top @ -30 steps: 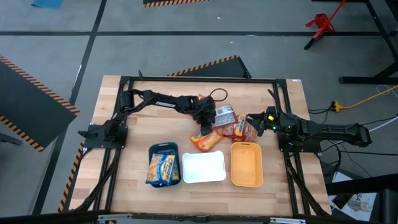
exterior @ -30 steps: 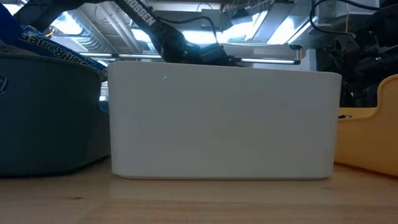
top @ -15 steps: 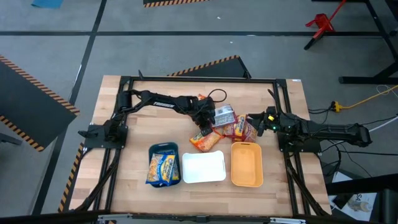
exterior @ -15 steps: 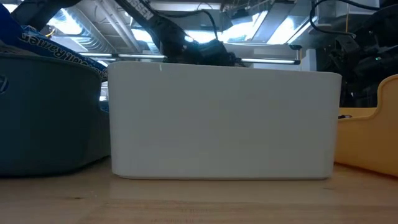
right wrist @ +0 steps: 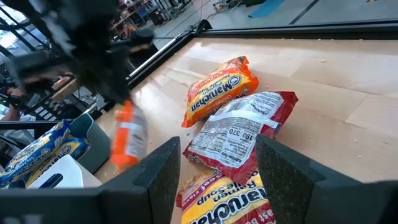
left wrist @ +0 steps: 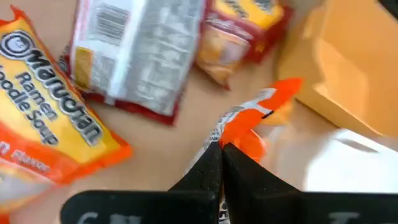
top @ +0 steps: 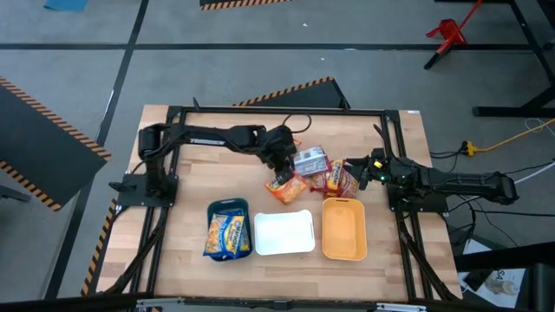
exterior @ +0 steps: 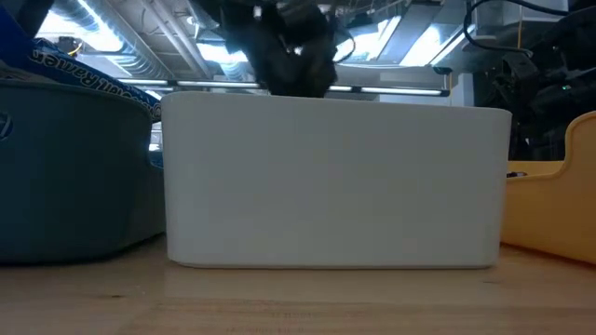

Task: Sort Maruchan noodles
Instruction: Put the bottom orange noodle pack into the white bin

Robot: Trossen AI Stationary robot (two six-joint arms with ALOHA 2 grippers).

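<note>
My left gripper (top: 279, 169) is shut on an orange Maruchan packet (top: 289, 185), which hangs above the table just beyond the white tray (top: 284, 232); the right wrist view shows that packet (right wrist: 124, 138) dangling too. Another orange packet (right wrist: 221, 87) lies flat on the wood. Beside it lie a dark red packet, back side up (top: 310, 160), and a second dark red one (top: 335, 179). My right gripper (right wrist: 227, 180) waits open at the table's right, next to the red packets. My left gripper pinches the orange packet by one crinkled end (left wrist: 239, 134) between its two fingertips (left wrist: 211, 163). The fingers slant down from the table's far left. The packet hangs below them on edge, lifted clear of the table.
Three trays stand in a row near the front: a teal one (top: 228, 208) holding blue packets (top: 227, 234), the white one, and an orange one (top: 343, 228). Black frame rails (top: 277, 110) run around the table. Bare wood lies at the far right and along the front.
My left gripper has risen, taking the orange packet with it. The packet lay flat on the table beyond the white tray a second ago; now it hangs on edge, clear of the wood. The right arm has kept still.
</note>
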